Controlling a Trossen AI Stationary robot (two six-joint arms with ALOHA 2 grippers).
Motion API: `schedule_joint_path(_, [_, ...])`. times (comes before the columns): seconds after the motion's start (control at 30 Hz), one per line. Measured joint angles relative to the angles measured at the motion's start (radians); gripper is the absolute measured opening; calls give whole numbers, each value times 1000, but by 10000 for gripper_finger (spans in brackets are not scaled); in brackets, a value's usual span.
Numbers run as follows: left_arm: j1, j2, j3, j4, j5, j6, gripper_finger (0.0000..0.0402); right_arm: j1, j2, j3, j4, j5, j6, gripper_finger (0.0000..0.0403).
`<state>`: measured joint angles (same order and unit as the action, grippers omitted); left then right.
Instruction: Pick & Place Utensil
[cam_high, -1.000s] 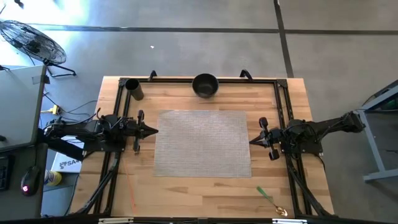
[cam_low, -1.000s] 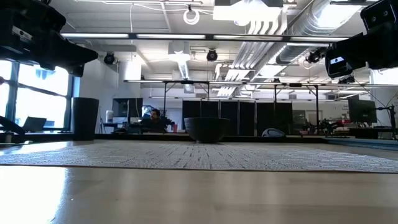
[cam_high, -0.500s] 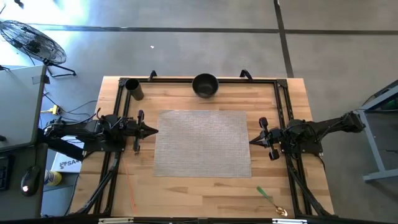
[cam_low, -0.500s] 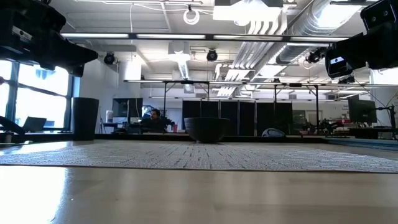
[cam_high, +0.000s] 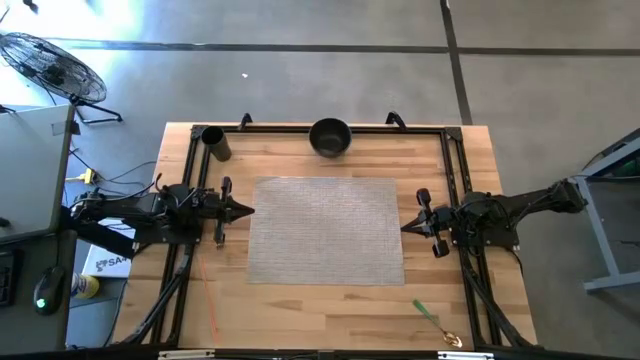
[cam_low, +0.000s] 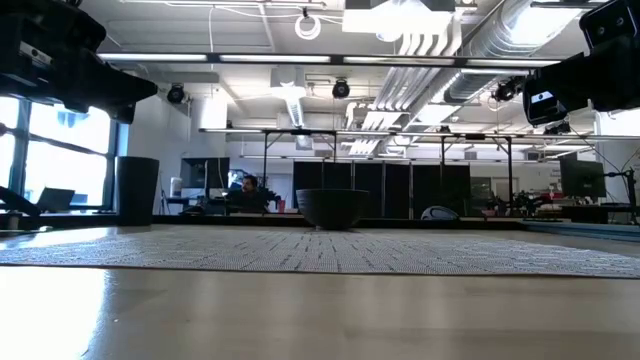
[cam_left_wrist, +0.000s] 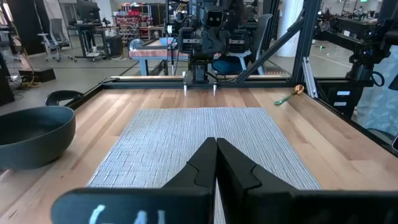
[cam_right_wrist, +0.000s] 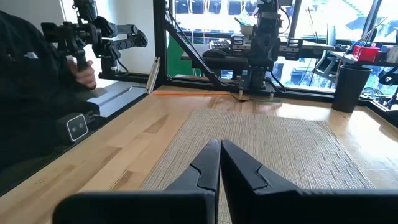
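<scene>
From above, the left gripper (cam_high: 243, 210) hangs at the 9 o'clock edge of the woven mat (cam_high: 325, 230) and the right gripper (cam_high: 409, 227) at its 3 o'clock edge, tips facing each other, which looks like a parked stance that leaves the mat free. The spoon (cam_high: 436, 322), green-handled, lies on bare table (cam_high: 300, 310) at about 5 o'clock, near the front edge and the right arm's frame rail, so room there looks tight. The bowl (cam_high: 330, 137) sits at 12 o'clock and the dark cup (cam_high: 215, 142) at 11, both off the mat. At table height the bowl (cam_low: 332, 208) and cup (cam_low: 138, 189) stand on the far edge, with open mat before them. The left wrist view shows its fingers (cam_left_wrist: 202, 165) pressed together, holding nothing. The right wrist view shows the same: fingers (cam_right_wrist: 208, 163) closed and empty, with a person's dark sleeve (cam_right_wrist: 37, 112) beside the table.
</scene>
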<state>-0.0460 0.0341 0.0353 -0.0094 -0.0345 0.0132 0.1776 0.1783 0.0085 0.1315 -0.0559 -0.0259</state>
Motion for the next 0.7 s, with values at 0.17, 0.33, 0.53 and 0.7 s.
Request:
schedule_joint_path(0.17, [0, 0, 0, 18, 0, 0, 1, 0, 0, 0, 0, 0, 0, 8])
schedule_joint_path(0.33, [0, 0, 0, 15, 1, -18, 1, 0, 0, 0, 0, 0, 0, 5])
schedule_joint_path(0.53, [0, 0, 0, 13, -7, -18, 1, -1, -2, 1, 0, 4, -85, 5])
schedule_joint_path(0.7, [0, 0, 0, -1, -2, -19, 1, -2, -3, 1, 18, 60, -419, 4])
